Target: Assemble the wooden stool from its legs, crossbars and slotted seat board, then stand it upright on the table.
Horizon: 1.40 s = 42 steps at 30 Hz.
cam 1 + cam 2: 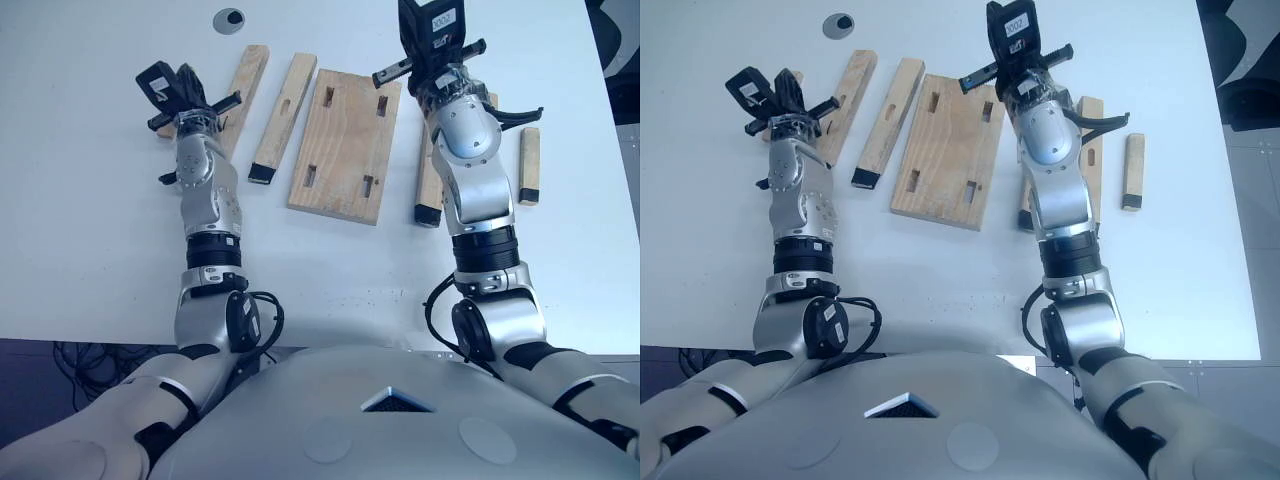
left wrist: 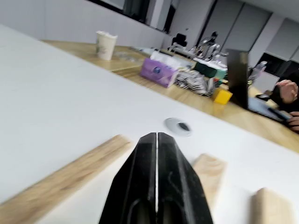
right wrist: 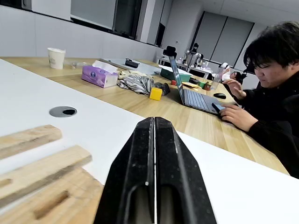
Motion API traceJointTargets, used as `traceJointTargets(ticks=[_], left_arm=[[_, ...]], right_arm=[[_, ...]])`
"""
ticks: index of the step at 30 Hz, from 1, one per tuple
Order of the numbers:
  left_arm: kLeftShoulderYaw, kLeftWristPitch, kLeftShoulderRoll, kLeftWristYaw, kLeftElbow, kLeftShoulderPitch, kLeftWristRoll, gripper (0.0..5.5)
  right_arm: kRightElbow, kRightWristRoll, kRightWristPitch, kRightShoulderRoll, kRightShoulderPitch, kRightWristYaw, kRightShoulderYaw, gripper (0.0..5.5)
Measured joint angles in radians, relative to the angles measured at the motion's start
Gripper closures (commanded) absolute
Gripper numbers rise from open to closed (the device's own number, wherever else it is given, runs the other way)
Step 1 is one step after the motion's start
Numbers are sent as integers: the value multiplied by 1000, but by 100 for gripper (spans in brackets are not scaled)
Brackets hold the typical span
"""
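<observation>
White table (image 1: pixel 90 200), slotted seat board (image 1: pixel 345 150) flat, wooden legs (image 1: pixel 285 115) alongside, round grommet (image 1: pixel 228 18)

A white desk (image 1: pixel 90 180) with a round cable grommet (image 1: pixel 229 18) stands on grey floor tiles (image 1: pixel 1245 250). Beyond it a long wooden table (image 3: pixel 201 123) carries a paper cup (image 3: pixel 56 58), a purple tissue box (image 3: pixel 98 76) and a laptop (image 3: pixel 189 95), before grey wall panels (image 3: pixel 219 32).

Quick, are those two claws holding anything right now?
Left gripper: closed, holding nothing.
Right gripper: closed, holding nothing.
</observation>
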Motion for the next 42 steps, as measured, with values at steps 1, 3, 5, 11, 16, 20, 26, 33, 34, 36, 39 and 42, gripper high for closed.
traceJointTargets(ticks=[1, 3, 5, 11, 16, 20, 26, 33, 34, 36, 39, 42], left_arm=[[0, -4, -5, 1, 5, -6, -1, 549], [-2, -20, -20, 1, 26, -9, 0, 549], [-1, -23, -24, 1, 39, -9, 0, 549], [-20, -42, -24, -1, 51, -9, 12, 549], [-37, -40, -21, -5, 32, 14, 20, 549], [-44, -27, -7, -22, 33, 3, 22, 549], [-68, 14, 21, -16, 185, -65, 65, 549], [-77, -67, 86, -35, 176, -7, 108, 549], [-82, -66, 83, -42, 159, -6, 108, 549], [-98, -49, 93, -82, 102, 5, 108, 531], [-141, 48, 213, -246, -40, 5, 117, 496], [-99, 232, 381, -368, -86, -9, 76, 452]], right_arm=[[0, 0, -2, -1, -13, 0, -6, 550], [0, -1, -12, 0, -23, 2, -4, 550], [0, -3, -12, 0, -21, 8, 7, 550], [69, -13, -11, -10, -23, -172, -108, 550], [80, -33, -64, -5, -23, -237, -122, 550], [108, -43, -83, 2, -23, -276, -128, 550], [145, -71, -97, 3, -21, -321, -104, 550], [164, 5, -132, -1, 54, -337, -210, 550], [165, 13, -130, 2, 56, -334, -214, 550], [154, 40, -119, 5, 60, -297, -206, 550], [117, 60, -114, 12, 71, -246, -177, 550], [116, 78, -100, 10, 80, -246, -183, 550]])
